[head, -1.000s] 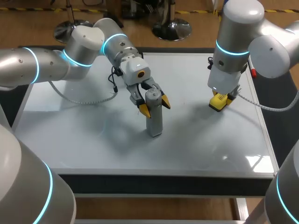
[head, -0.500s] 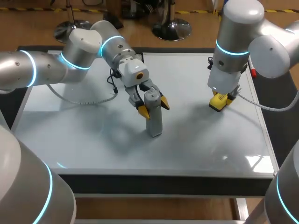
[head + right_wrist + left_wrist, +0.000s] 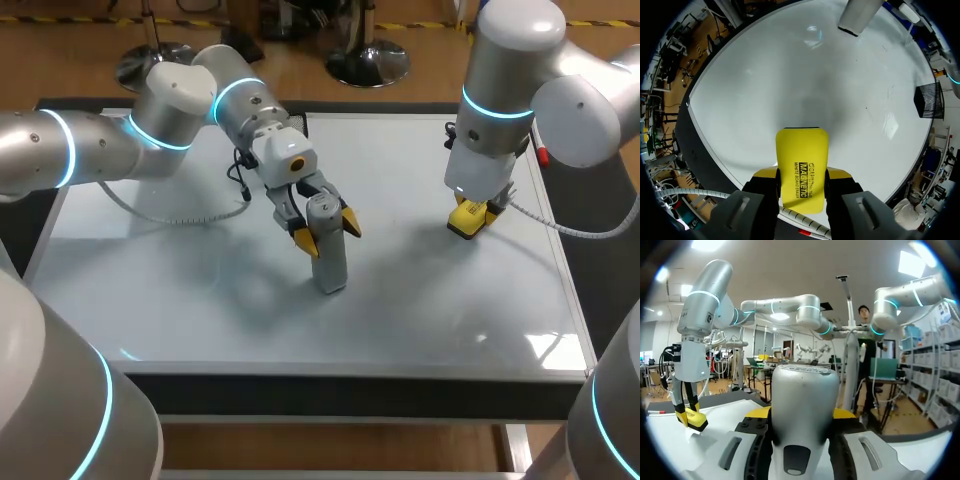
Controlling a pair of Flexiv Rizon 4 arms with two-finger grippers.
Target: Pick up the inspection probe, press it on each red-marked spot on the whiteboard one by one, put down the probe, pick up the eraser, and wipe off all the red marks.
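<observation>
While the probe (image 3: 329,258) is clamped upright at whiteboard (image 3: 200,300) centre by the left gripper (image 3: 329,231), the eraser (image 3: 802,167) is held at 2 o'clock by the right gripper (image 3: 467,222). Toppling is risked if the probe is released tilted.

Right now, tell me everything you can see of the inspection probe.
The inspection probe is a smooth silver-grey stick, plastic or metal by its look, with a rounded top. The left wrist view shows a dark oval recess near its gripped end. It stands upright near the middle of the whiteboard, its lower end seemingly on the surface. The left gripper is shut on its upper part, one yellow-tipped finger on each side. Nothing else touches it.
</observation>
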